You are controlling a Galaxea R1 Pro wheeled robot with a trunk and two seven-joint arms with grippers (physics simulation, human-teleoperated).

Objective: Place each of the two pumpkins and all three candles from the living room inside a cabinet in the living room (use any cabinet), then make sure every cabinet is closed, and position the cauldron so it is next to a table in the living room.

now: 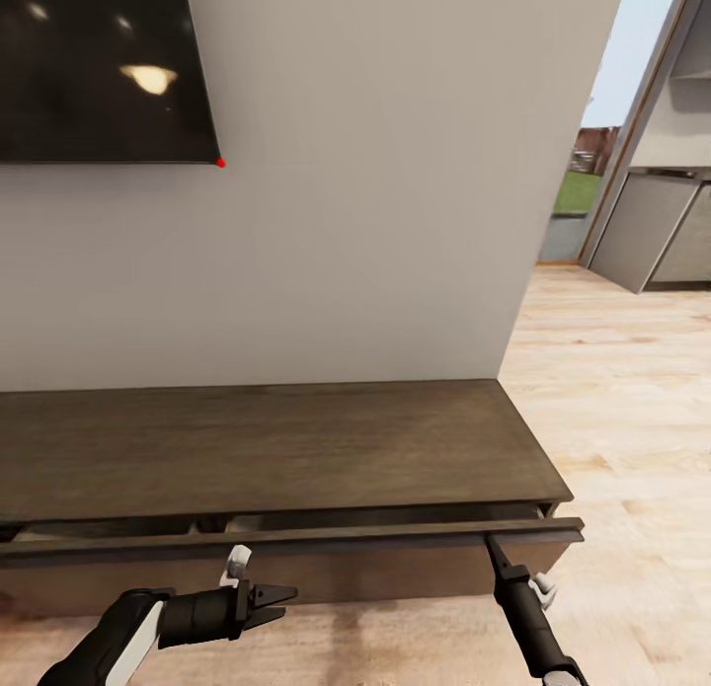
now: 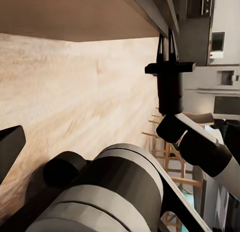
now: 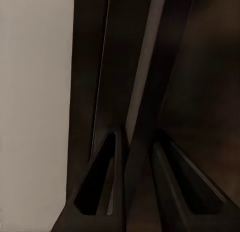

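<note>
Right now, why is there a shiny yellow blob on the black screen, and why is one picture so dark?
In the head view, the blob is glare: a lamp reflected in the glossy TV. In the right wrist view, the camera sits very close to the dark cabinet, so its brown wood blocks most light. In the left wrist view, the arm up close looks big and slightly soft.

Head view bright & evenly lit w/ daylight from the doorway (image 1: 583, 163) at right, lamp glare on the dark TV screen (image 1: 99, 64), soft shadow under the cabinet (image 1: 276, 449) top; right wrist view dim, murky, close-up blurred.
</note>
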